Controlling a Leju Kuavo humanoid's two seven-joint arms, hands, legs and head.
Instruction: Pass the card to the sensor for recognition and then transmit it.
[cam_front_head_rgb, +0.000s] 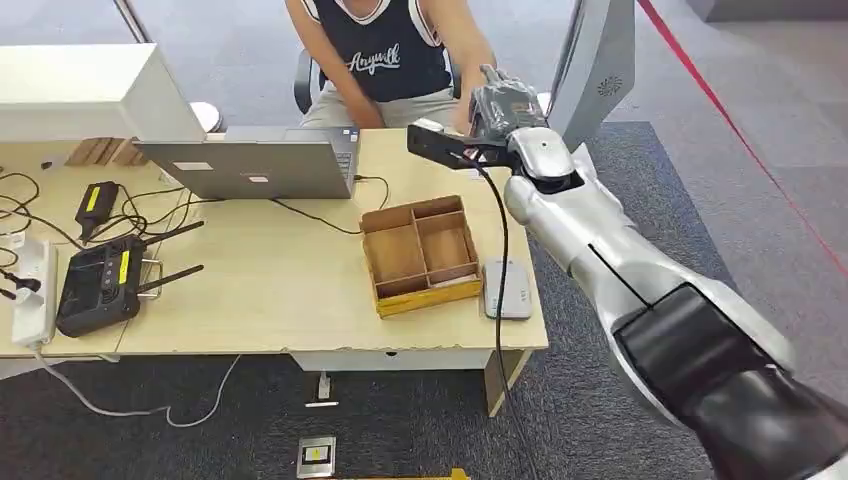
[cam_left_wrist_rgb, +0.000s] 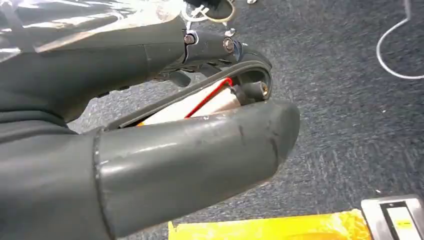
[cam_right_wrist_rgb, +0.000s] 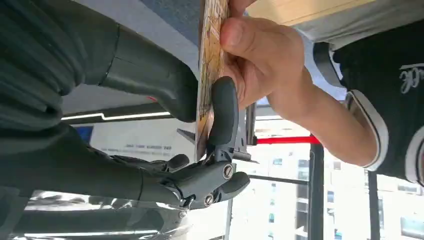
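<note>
My right hand (cam_front_head_rgb: 503, 105) is stretched past the table's far right corner toward a seated person (cam_front_head_rgb: 385, 50). In the right wrist view it (cam_right_wrist_rgb: 150, 125) pinches a yellowish printed card (cam_right_wrist_rgb: 207, 65) edge-on between its thumb and a dark finger. The person's hand (cam_right_wrist_rgb: 260, 65) grips the same card from the other side. The flat grey-white sensor pad (cam_front_head_rgb: 508, 290) lies on the table near its front right corner, well below the hand. My left hand (cam_left_wrist_rgb: 175, 145) hangs over the dark carpet, holding nothing, a gap between thumb and fingers.
A wooden box (cam_front_head_rgb: 420, 255) with compartments sits just left of the sensor. A laptop (cam_front_head_rgb: 255, 165) stands at the table's back middle, and a black controller (cam_front_head_rgb: 98, 285) with cables lies at the left. A red tape line (cam_front_head_rgb: 740, 130) crosses the carpet on the right.
</note>
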